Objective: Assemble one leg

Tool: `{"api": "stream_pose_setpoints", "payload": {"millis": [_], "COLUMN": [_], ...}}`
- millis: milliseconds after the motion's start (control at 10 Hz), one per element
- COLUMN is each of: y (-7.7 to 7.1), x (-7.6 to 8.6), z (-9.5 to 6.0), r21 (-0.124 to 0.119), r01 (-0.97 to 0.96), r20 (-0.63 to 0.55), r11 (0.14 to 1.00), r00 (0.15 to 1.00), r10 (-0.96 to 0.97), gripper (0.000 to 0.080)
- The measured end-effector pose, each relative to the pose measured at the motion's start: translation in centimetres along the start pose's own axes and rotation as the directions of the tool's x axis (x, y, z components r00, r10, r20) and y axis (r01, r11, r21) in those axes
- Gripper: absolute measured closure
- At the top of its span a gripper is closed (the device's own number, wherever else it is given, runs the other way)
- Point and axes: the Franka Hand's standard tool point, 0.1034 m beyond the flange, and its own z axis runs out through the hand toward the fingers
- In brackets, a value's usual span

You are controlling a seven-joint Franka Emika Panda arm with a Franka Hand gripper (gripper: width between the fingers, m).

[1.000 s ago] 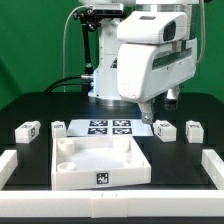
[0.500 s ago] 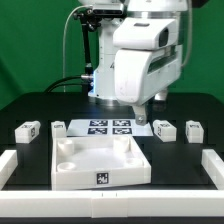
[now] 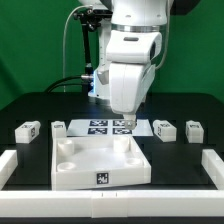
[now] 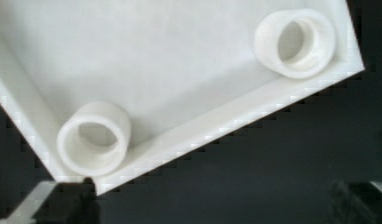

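Note:
Four small white legs with tags lie on the black table: two at the exterior view's left (image 3: 27,130) (image 3: 58,127) and two at its right (image 3: 165,129) (image 3: 193,130). The large white tray-like piece (image 3: 100,160) lies in the front middle. My gripper (image 3: 126,122) hangs above the tray's back edge, over the marker board (image 3: 100,127). In the wrist view the gripper (image 4: 214,205) is open and empty, its dark fingers (image 4: 63,205) wide apart. Below it lies the tray's edge (image 4: 188,90) with two round corner holes (image 4: 94,137) (image 4: 298,43).
White rails border the table at the exterior view's left (image 3: 8,165), right (image 3: 214,165) and front (image 3: 110,205). The robot's base and cables stand behind the marker board.
The arm has swung toward the exterior view's left, from above the right pair of legs to above the marker board and the tray's back edge. The parts have not moved.

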Motion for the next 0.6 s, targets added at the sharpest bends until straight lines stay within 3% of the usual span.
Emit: {"api": "stream_pose_setpoints", "payload": {"millis": [200, 300, 600], "y": [0.1, 0.1, -1.8], "x": [-0.3, -2.1, -6.8], "z": [0.2, 1.0, 3.3], "r21": [-0.010, -0.037, -0.019], "r01": [0.059, 0.208, 0.446], "r20": [-0.004, -0.010, -0.013], "r11": [0.998, 0.977, 0.895], "r00": [0.998, 0.978, 0.895], "r10": [-0.059, -0.208, -0.446], "gripper": [0.0149, 0.0149, 0.0149]}}
